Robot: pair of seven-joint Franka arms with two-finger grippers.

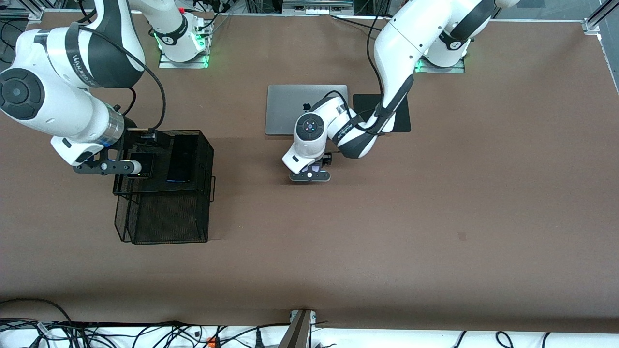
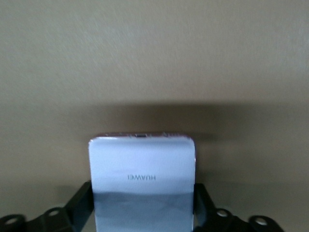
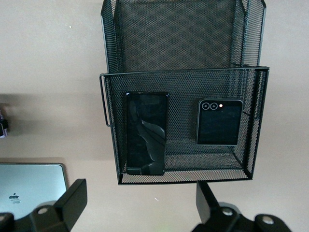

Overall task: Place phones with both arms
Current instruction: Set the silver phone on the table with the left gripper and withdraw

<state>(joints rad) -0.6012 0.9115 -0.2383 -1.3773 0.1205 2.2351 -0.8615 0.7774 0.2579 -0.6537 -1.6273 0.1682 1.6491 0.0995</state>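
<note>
My left gripper (image 1: 310,175) is opening around the pale lilac-white flip phone (image 2: 142,181), which is on edge, low over the bare table just nearer to the front camera than the laptop. I cannot tell whether the phone touches the table. My right gripper (image 3: 140,203) is open and empty, up over the table at the edge of the black mesh basket (image 1: 205,159) toward the right arm's end. The long black slab phone (image 3: 146,133) and the black flip phone (image 3: 219,122) lie flat side by side in the basket's upper tray.
The silver laptop (image 1: 285,108) lies shut near the arms' bases, and its corner shows in the right wrist view (image 3: 29,186). A black mat (image 1: 402,121) lies beside it. The basket's lower tray (image 1: 167,220) juts toward the front camera. Open brown table surrounds them.
</note>
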